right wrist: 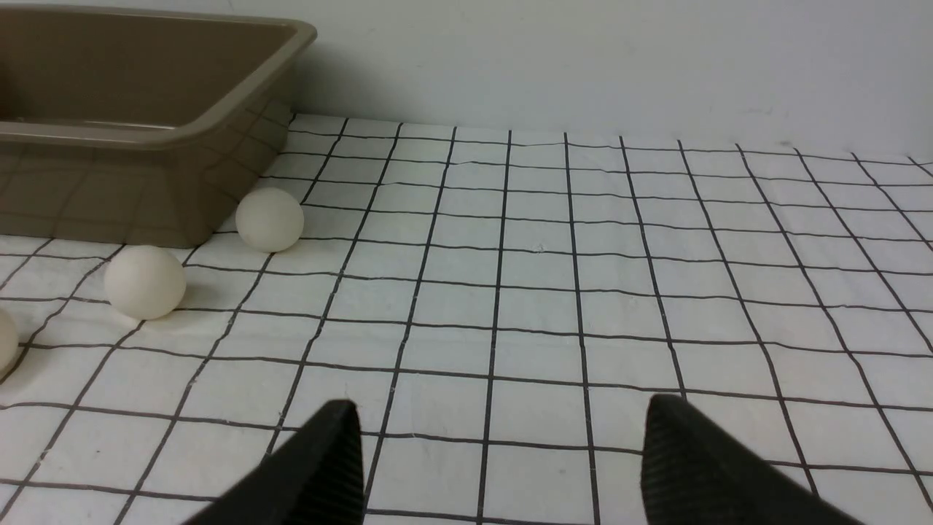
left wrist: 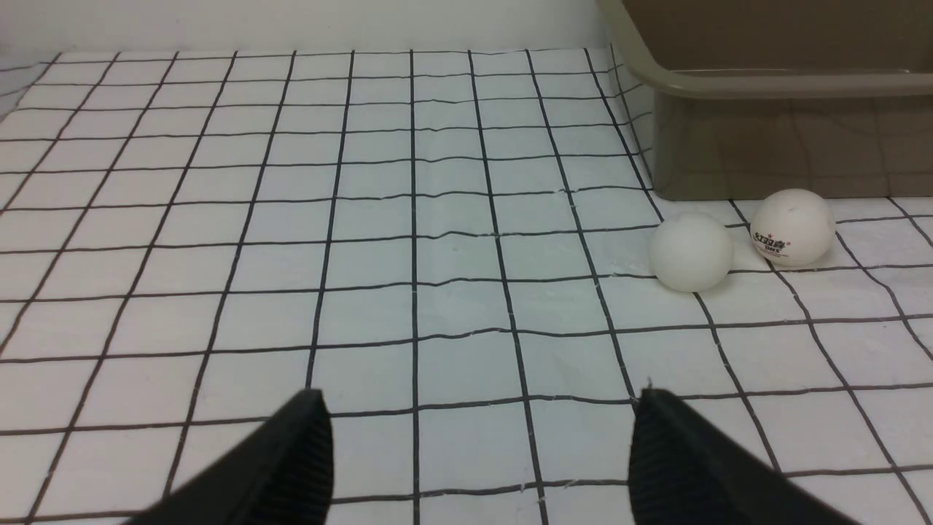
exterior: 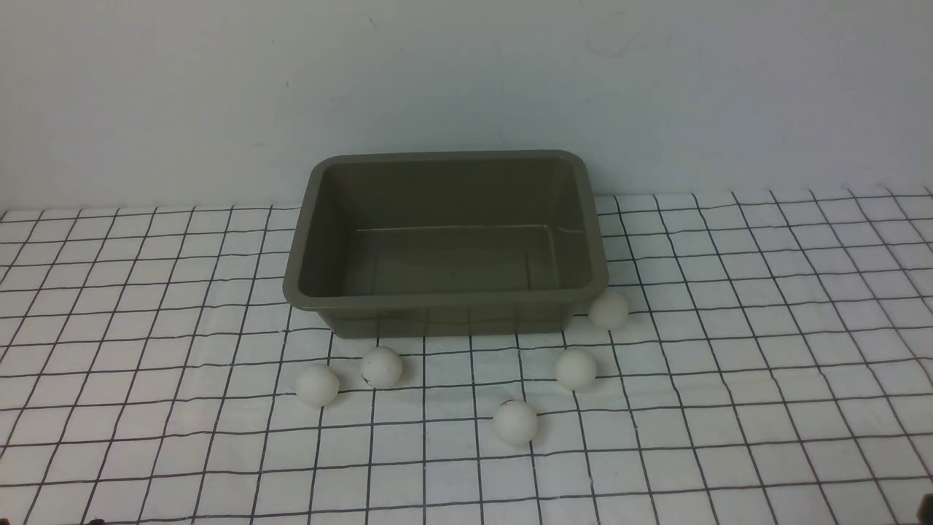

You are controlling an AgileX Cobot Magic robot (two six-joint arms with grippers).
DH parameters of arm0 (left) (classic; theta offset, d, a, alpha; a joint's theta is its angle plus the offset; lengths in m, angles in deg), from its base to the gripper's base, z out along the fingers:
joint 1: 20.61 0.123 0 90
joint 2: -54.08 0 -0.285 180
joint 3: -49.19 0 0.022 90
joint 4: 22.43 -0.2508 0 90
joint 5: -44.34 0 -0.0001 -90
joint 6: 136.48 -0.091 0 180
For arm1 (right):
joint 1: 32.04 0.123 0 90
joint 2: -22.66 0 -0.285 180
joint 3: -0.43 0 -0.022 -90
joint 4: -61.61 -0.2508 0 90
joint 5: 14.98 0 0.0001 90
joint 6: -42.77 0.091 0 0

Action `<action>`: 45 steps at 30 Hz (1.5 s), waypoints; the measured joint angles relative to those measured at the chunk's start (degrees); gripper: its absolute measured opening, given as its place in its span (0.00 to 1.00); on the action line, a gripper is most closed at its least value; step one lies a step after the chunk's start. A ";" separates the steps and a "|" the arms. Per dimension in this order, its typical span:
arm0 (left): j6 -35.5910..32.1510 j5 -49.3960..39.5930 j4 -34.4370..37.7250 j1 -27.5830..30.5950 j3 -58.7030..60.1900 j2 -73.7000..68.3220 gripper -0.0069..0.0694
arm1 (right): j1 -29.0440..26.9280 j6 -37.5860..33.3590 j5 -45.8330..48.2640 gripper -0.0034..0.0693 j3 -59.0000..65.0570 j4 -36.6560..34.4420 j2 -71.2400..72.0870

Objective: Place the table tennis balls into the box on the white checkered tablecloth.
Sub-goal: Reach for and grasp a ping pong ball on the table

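left pincer [left wrist: 477,408], right pincer [right wrist: 503,415] released, empty; table tennis balls [exterior: 381,366] loose near box [exterior: 437,299]; off-centre pinch could squirt one away

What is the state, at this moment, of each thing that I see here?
Olive-grey rectangular plastic box: upright, empty.
Five small white table tennis balls: all lying on the cloth, outside the box.
White checkered tablecloth: spread flat, slightly wrinkled.
Left pincer: open, holding nothing.
Right pincer: open, holding nothing.
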 joint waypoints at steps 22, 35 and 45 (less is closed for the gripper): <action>0.00 0.00 0.00 0.00 0.00 0.00 0.74 | 0.00 3.05 7.61 0.68 -5.23 -7.43 -0.15; 0.00 0.00 0.00 0.00 0.00 0.00 0.74 | 0.00 0.36 11.94 0.68 -18.68 -18.72 -3.65; 0.00 0.00 0.00 0.00 0.00 0.00 0.74 | 0.00 0.15 5.65 0.68 -18.84 -32.61 -3.65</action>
